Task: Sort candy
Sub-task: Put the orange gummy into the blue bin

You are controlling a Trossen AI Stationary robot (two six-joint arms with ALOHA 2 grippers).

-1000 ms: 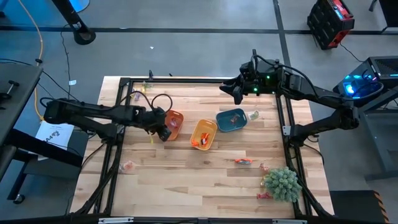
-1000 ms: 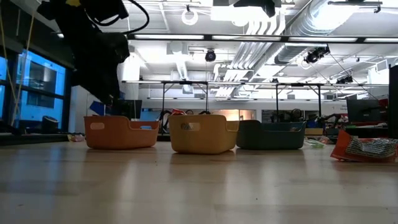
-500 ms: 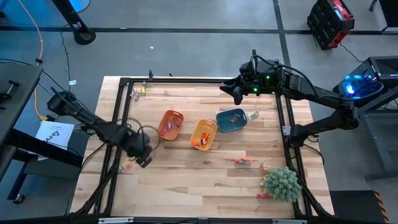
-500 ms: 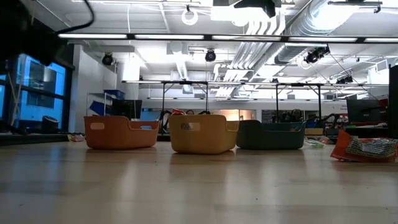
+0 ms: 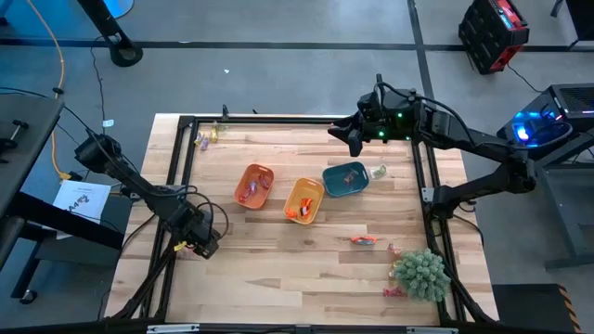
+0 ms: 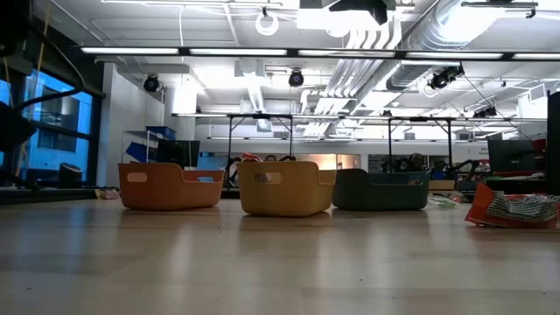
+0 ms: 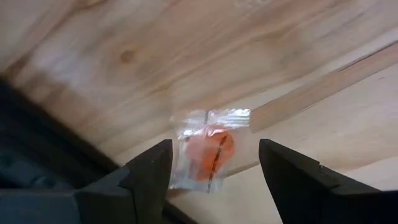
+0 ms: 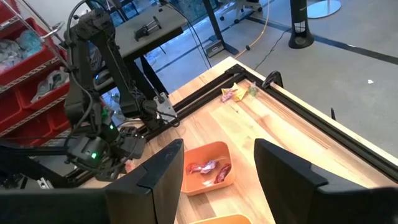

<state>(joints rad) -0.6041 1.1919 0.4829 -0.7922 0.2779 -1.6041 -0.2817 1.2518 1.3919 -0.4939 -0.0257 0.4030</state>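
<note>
L gripper [image 5: 205, 247], fingers apart, is held over an orange sweet in clear wrapper [image 7: 208, 151] at the wooden counter's [image 5: 278, 250] left edge. R gripper [image 5: 354, 141], apart, is parked at the far edge.

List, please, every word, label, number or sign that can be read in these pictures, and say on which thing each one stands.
No text can be read in any view.
White paper sheet on the floor beside the table: dark print, too small to read.
Yellow-orange rectangular plastic bin: pale mark on its front wall, too blurred to read.
Clear wrapper of the orange candy: no print visible.
</note>
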